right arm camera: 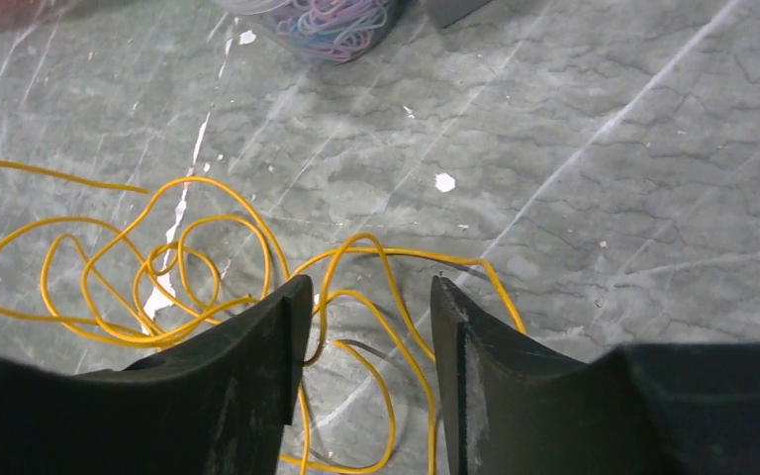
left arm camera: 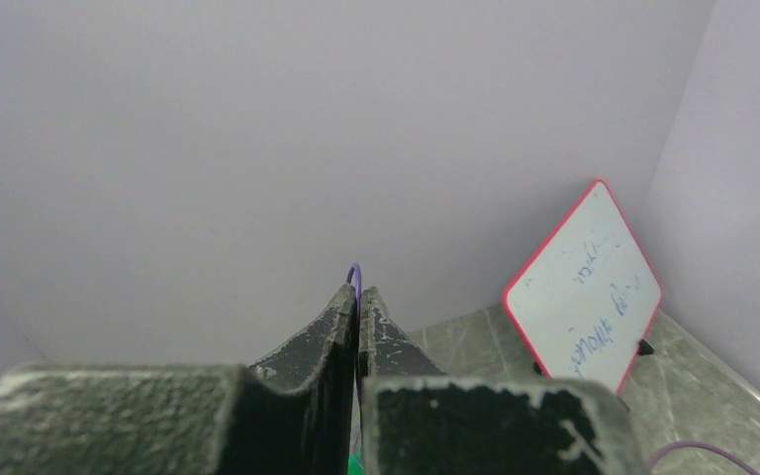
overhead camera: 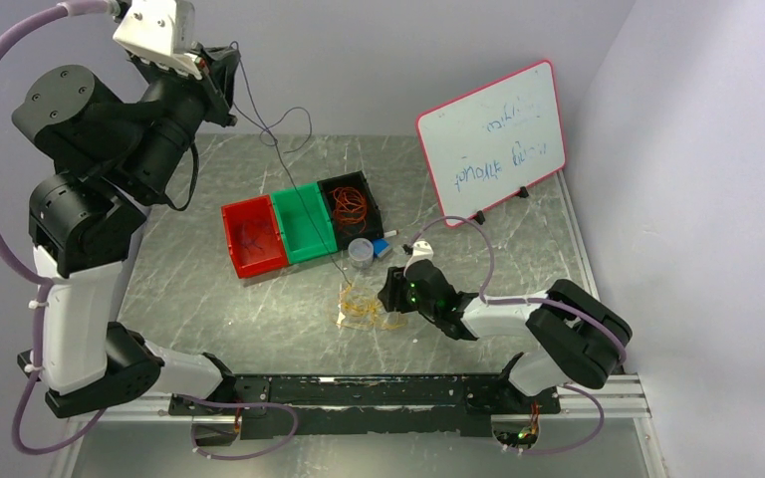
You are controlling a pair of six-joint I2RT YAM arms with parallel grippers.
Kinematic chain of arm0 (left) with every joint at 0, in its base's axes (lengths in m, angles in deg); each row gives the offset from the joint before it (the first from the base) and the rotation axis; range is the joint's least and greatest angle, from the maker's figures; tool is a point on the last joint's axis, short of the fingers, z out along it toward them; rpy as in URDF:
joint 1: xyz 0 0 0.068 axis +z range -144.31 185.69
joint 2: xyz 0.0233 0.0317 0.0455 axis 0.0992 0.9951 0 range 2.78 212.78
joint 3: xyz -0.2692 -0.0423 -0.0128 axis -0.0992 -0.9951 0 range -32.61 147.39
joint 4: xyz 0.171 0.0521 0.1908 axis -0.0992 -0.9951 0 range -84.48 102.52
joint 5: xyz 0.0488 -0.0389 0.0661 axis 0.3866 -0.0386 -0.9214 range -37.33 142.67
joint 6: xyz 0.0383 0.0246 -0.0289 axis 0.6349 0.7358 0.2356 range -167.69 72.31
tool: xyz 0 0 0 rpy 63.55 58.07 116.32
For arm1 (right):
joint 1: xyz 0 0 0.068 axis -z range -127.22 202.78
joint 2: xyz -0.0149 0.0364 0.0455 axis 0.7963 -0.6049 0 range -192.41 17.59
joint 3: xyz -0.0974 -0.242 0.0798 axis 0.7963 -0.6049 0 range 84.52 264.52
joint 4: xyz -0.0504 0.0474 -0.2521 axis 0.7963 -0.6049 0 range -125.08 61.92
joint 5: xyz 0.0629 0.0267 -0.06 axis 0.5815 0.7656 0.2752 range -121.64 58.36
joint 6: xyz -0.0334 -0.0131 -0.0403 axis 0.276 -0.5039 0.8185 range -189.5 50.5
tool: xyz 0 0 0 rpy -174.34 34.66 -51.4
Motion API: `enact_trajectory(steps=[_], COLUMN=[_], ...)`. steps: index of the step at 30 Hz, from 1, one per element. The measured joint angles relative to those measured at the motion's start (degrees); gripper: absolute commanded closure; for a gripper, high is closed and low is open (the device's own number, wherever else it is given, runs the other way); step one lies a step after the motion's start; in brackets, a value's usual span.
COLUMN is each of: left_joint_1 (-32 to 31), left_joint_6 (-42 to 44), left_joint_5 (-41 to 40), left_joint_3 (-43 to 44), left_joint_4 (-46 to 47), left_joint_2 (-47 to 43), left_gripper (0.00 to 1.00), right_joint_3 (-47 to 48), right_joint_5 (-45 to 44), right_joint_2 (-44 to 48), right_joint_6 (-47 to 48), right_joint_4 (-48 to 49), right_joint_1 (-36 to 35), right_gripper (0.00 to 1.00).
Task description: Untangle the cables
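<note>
The yellow cable (overhead camera: pixel 364 306) lies in a loose tangle on the bench (overhead camera: pixel 209 289), on the arms' side of the green bin (overhead camera: pixel 299 234). A thin purple cable (left arm camera: pixel 355 275) runs out of the tangle and up over the green bin to the left gripper (left arm camera: pixel 358 299), which hangs high beyond the bin, pinched shut on that strand. The right gripper (right arm camera: pixel 371 289) sits low at the tangle, fingers apart with yellow loops between them, holding nothing. The step in hand looks like drawing purple free of yellow. The right gripper would do well to close on the yellow loops and pin them down while the left lifts slowly, easing off if the bundle rises too. A snag where strands cross could drag everything. Between the green bin and the tangle stands a clear cup (overhead camera: pixel 361 249) of coloured bands, which a dragged cable might tip. A red bin (overhead camera: pixel 264 261) and a black bin (overhead camera: pixel 377 209) holding orange cables (overhead camera: pixel 350 204) flank the green one, and a whiteboard (overhead camera: pixel 493 139) stands well off to its right
</note>
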Motion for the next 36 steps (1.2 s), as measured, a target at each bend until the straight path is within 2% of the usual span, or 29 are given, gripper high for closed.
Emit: enact_trajectory(steps=[6, 13, 20, 25, 31, 36], left_joint_1=[0.0, 0.0, 0.0, 0.0, 0.2, 3.3], left_joint_6=[3.2, 6.2, 6.5, 6.4, 6.3, 5.4], left_joint_5=[-3.0, -6.7, -8.4, -9.9, -12.1, -12.3], left_joint_3=[0.0, -0.2, -4.8, -12.5, -20.6, -24.7], left_joint_4=[1.2, 3.2, 3.7, 4.3, 4.3, 4.5], left_joint_2=[-0.6, -2.6, -5.5, -6.7, -5.6, -5.6], left_gripper=[0.93, 0.93, 0.93, 0.93, 0.93, 0.93], right_joint_3=[0.1, 0.2, 0.5, 0.6, 0.5, 1.2], right_joint_5=[-1.9, -2.8, -2.7, -2.8, -2.5, -2.1], right_joint_2=[-0.3, -0.3, -0.3, 1.2, 7.1, 13.7], right_joint_6=[-1.8, -2.7, -2.8, -2.4, -0.7, 1.3], right_joint_4=[-0.6, -1.2, -1.4, -3.3, -9.5, -12.0], right_joint_1=[0.0, -0.1, -0.2, -0.2, -0.1, -0.1], right_gripper=[0.57, 0.58, 0.53, 0.46, 0.34, 0.31])
